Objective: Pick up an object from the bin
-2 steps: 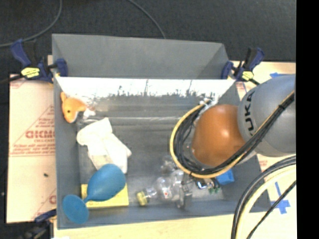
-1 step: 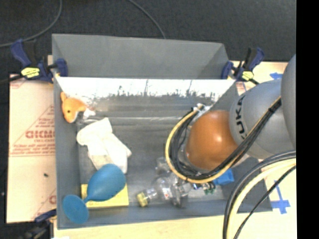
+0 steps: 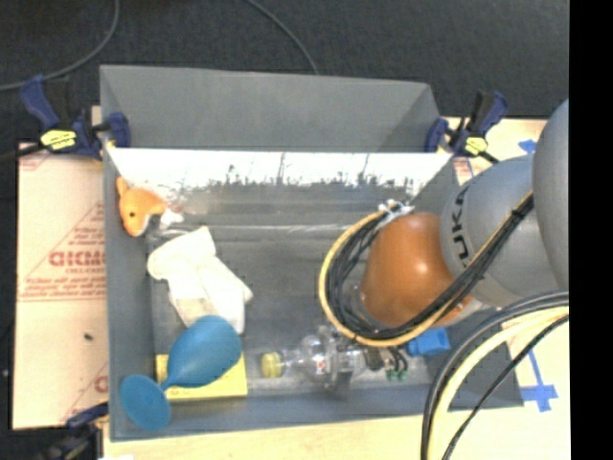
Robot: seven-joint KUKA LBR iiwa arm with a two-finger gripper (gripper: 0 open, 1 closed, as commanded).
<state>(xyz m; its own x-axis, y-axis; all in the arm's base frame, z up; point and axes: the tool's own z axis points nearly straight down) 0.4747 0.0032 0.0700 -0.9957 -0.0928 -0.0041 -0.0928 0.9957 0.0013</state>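
Observation:
My gripper sits low near the bin's front wall, right of centre, mostly hidden under the arm's orange dome. Just to its left, touching or nearly touching it, a small clear plastic bottle with a yellow cap lies on its side, cap pointing left. A small blue thing peeks out from under the arm on the gripper's right. Whether anything sits in the gripper is hidden.
A blue rubber bulb with a flared foot lies at the front left on a yellow pad. Behind it is a crumpled white cloth, and an orange toy fish lies in the back left corner. The arm and cables cover the bin's right side.

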